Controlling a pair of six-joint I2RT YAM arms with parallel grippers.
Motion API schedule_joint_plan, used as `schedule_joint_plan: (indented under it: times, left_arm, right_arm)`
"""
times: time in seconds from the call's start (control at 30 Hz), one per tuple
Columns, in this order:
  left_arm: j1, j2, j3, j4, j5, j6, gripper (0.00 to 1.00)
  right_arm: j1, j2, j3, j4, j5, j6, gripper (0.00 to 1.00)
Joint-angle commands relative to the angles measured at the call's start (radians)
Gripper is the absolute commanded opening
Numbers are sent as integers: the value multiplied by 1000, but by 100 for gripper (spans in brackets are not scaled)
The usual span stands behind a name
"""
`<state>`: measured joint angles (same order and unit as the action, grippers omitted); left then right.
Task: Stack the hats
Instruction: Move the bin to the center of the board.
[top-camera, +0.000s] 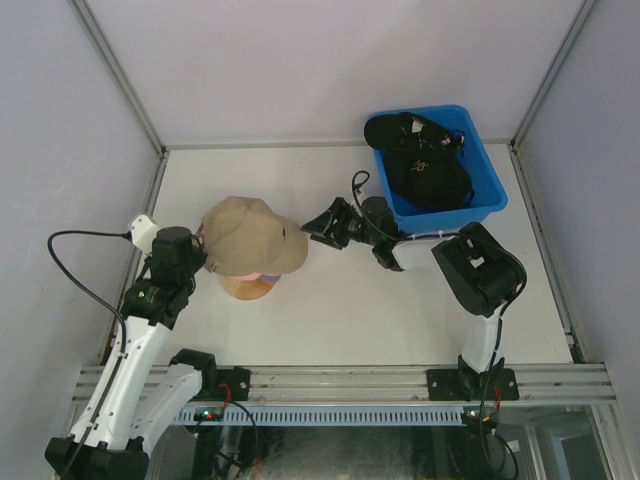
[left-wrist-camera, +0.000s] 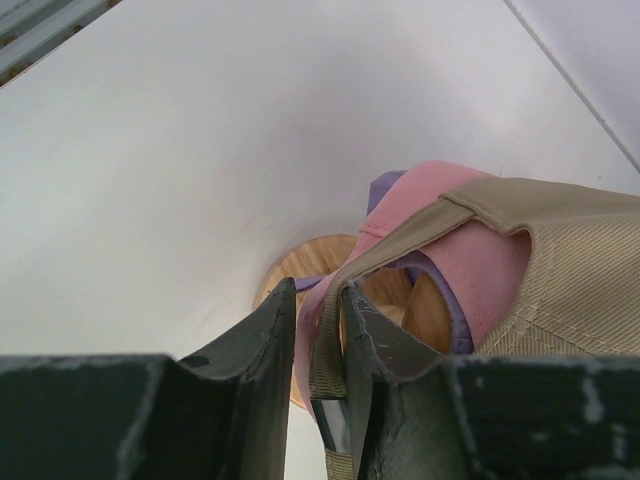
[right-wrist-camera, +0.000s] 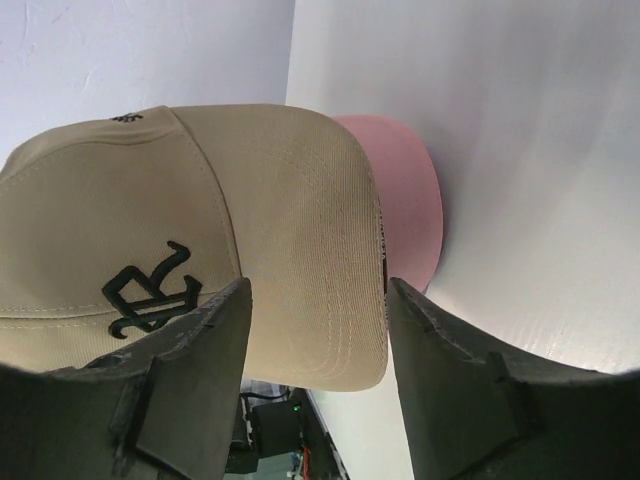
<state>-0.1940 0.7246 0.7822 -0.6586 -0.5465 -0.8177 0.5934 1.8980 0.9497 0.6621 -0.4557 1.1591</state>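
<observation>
Atop the wooden stand (top-camera: 248, 288), the left gripper (left-wrist-camera: 318, 300) pinches the tan cap (top-camera: 245, 235) by its limp strap while the right gripper (right-wrist-camera: 318, 300) gapes open astride the likely stiffer brim.

blue bin (top-camera: 450, 217) (back right), round wooden stand (top-camera: 248, 289)

tan cap (top-camera: 250, 235) w/ black logo, pink cap (right-wrist-camera: 405, 190), black caps (top-camera: 430, 180), blue bin (top-camera: 488, 170)

We see a robotics lab cell. Plain panels (top-camera: 330, 60) on aluminium framing (top-camera: 118, 75) enclose our white desk (top-camera: 380, 310).
</observation>
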Motion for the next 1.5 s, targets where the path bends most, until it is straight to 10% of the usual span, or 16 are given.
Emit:
schedule_joint_plan:
  times: [0.0, 0.5, 0.87, 1.47]
  left_arm:
    - [16, 8, -1, 27, -13, 46, 29]
    - [33, 18, -2, 42, -1, 68, 29]
    - [35, 8, 4, 44, 3, 59, 29]
    - [36, -51, 25, -6, -31, 40, 29]
  right_arm:
    - [22, 15, 9, 65, -5, -8, 57]
    - [42, 95, 32, 179, -54, 29, 57]
    - [40, 173, 31, 378, -118, 181, 13]
    - [-3, 66, -24, 335, -108, 208, 0]
